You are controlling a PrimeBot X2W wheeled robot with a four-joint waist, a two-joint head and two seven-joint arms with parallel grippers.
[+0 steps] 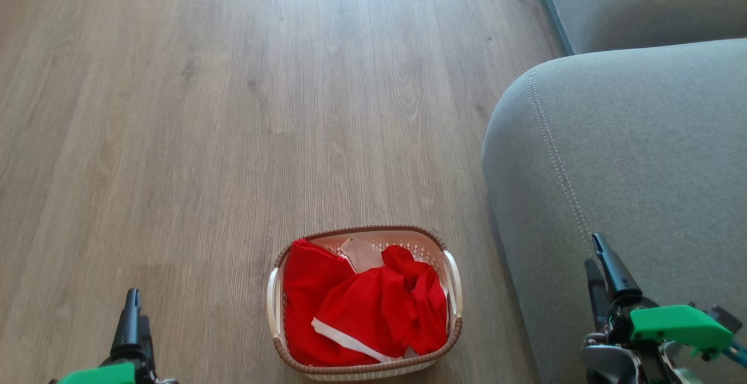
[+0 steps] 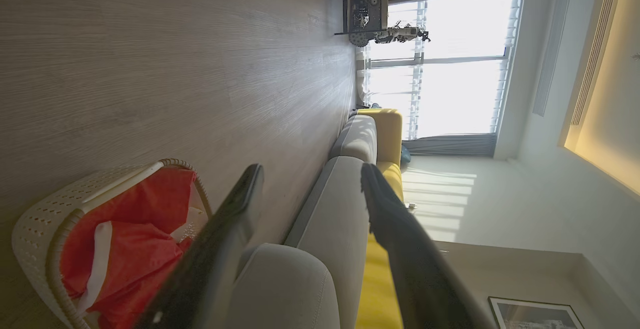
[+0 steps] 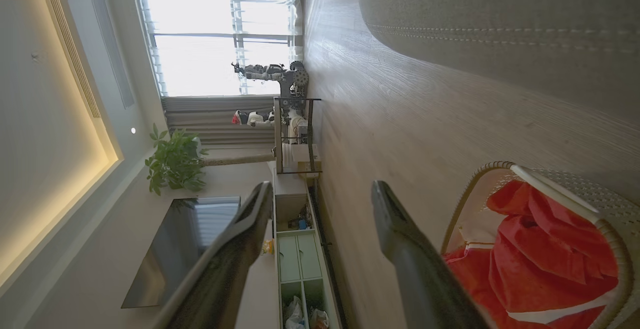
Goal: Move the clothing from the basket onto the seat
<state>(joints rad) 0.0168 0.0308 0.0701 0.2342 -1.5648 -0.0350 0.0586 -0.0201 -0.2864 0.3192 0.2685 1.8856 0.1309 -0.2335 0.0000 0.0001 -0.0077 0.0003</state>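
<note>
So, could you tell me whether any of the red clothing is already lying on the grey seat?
No, the red clothing lies bundled inside the basket, which stands on the floor beside the seat.

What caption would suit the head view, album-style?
Red striped garments heaped in a cream plastic basket on wooden floor, beside a grey fabric sofa seat.

Red clothing (image 1: pixel 365 311) with white trim crumpled inside cream, brown-rimmed basket (image 1: pixel 452 334) standing upright on wood floor, just beside grey seat (image 1: pixel 636 156) with double stitching.
</note>
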